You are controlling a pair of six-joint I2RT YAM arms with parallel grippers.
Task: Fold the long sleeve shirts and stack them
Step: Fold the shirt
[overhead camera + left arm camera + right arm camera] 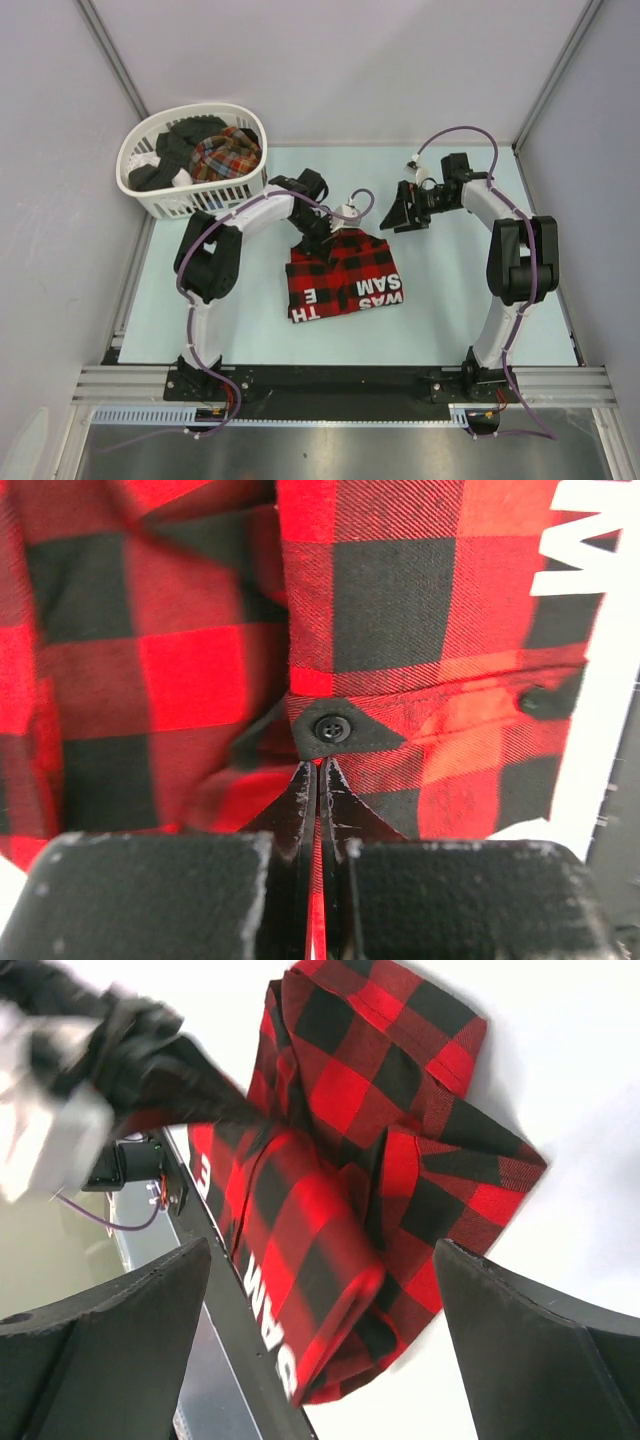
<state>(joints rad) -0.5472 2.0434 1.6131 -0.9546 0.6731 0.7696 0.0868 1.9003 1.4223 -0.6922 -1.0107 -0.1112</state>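
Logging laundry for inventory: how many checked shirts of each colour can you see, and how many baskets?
red-and-black shirt: 1
multicolour plaid shirt: 1
basket: 1
Total: 3
The dark clothes in the basket are too bundled to count.

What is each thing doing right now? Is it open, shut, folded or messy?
Red checked shirt, folded up, lying on the table.
Left gripper, shut on the far edge of the red checked shirt.
Right gripper, open, holding nothing.
Basket, upright, full of clothes.
Plaid shirt, crumpled in the basket.
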